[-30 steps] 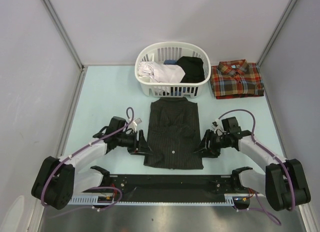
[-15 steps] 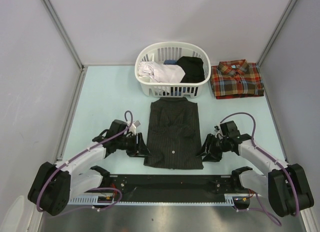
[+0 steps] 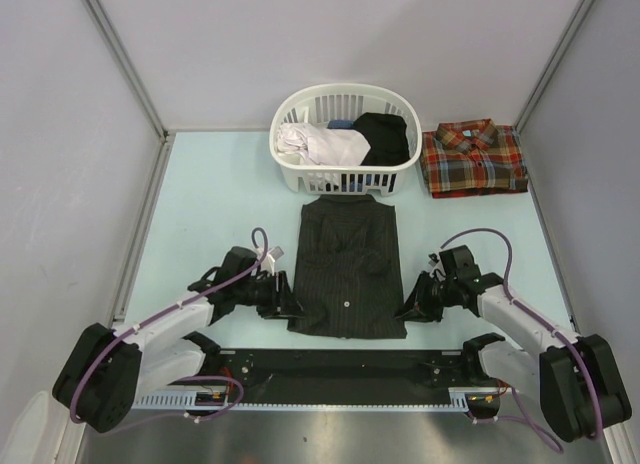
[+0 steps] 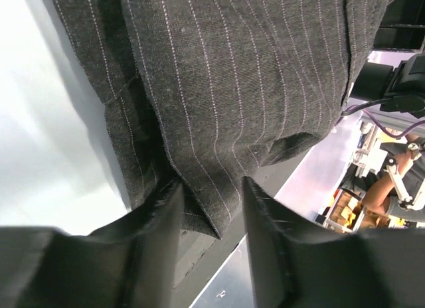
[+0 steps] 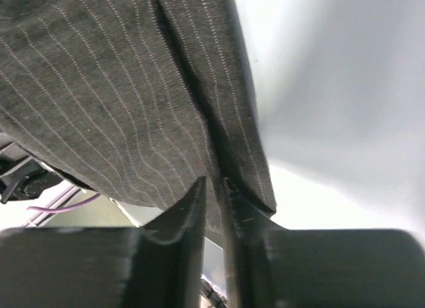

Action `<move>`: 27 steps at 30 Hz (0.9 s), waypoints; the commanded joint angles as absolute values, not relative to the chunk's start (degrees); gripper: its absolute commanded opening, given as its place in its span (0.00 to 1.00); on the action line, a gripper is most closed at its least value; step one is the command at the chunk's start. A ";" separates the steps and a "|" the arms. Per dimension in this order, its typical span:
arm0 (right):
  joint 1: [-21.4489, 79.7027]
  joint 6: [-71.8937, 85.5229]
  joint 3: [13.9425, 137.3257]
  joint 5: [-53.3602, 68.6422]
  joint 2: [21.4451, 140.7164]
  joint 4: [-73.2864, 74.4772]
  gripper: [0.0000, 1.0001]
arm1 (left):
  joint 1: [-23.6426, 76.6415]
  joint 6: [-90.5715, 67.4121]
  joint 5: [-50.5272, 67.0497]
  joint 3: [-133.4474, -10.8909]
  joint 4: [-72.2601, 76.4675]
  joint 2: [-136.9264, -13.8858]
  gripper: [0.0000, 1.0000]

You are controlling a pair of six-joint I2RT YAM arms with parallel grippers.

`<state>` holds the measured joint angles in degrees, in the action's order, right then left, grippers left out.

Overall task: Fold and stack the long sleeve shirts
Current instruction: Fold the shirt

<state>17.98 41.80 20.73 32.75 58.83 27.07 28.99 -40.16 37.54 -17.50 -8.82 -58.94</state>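
The black pinstripe shirt (image 3: 345, 269) lies folded flat in the middle of the table, collar away from me. The plaid flannel shirt (image 3: 474, 158) lies folded at the back right. My left gripper (image 3: 291, 303) is at the pinstripe shirt's near left corner. In the left wrist view the left gripper (image 4: 209, 212) is open, with the hem corner of the pinstripe shirt (image 4: 219, 109) between its fingers. My right gripper (image 3: 405, 307) is at the near right corner. In the right wrist view the right gripper (image 5: 214, 202) is pinched almost shut on the pinstripe shirt's (image 5: 119, 102) side edge.
A white laundry basket (image 3: 300, 174) with white, blue and black clothes stands just beyond the pinstripe shirt's collar. Grey walls close in the left, right and back. The black base rail (image 3: 340, 369) runs along the near edge under the shirt's hem.
Both grippers have come down a little and closed further at the shirt's near corners. The shirt has not visibly moved.
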 commanded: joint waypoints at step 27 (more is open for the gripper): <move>16.62 30.78 34.97 28.48 50.20 42.45 0.64 | 26.11 -32.11 29.36 -33.03 -31.72 -53.09 0.64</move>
